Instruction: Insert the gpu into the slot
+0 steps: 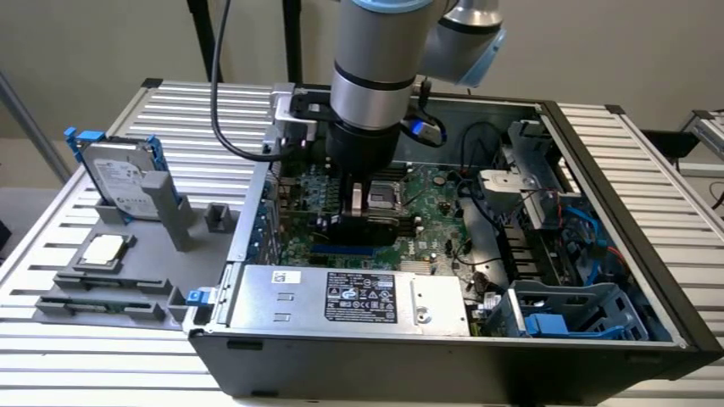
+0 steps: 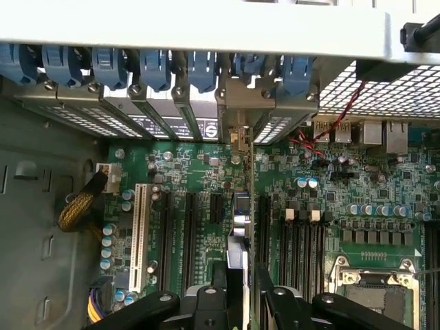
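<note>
Gripper [image 2: 240, 292] fingers lie nearest the wrist camera, closed from both sides on the gpu [image 1: 374, 229], which runs edge-on between them as a thin upright strip. Grip is narrow and looks firm. No gap shows between fingers and card.

Location: the gpu is inside the open case [image 1: 453, 373], over the green motherboard [image 1: 436, 212], toward the board edge that borders the silver power supply [image 1: 351, 297]. The blue slot [image 1: 342, 252] shows as a short strip along the card's lower edge, on the power-supply side. Card and slot lie parallel and very close. Whether the connector edge has entered the slot cannot be told.

Handling, as a judgement: a light, stiff card, not slippery, but fragile along its contact edge and at its board components. It will not flex to correct a misalignment, so tilt would load the slot walls. Best hold is on the two broad faces near mid-length, well above the contact edge, which matches the present grasp. Force should go straight down the card's plane.

Appearance: small, flat, rectangular, mostly black, with a dark shroud facing the power supply in the exterior view. In the wrist view a pale metal end piece points toward the case's rear wall with its row of blue clips [image 2: 155, 65].
</note>
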Available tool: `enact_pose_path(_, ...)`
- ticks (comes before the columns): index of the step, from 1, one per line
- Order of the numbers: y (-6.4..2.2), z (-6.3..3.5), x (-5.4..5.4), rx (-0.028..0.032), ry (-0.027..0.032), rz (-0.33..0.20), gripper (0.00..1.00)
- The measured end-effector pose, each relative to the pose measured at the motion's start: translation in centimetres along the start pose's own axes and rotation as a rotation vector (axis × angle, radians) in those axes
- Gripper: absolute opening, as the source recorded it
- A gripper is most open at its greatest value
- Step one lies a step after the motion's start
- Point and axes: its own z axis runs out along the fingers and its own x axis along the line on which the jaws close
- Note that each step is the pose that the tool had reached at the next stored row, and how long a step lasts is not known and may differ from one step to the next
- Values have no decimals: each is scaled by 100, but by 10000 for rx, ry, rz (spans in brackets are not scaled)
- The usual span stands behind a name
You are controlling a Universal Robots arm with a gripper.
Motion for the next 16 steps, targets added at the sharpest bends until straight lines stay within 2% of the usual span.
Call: enact_pose_path(16, -3, 40, 14, -44, 0, 30, 26)
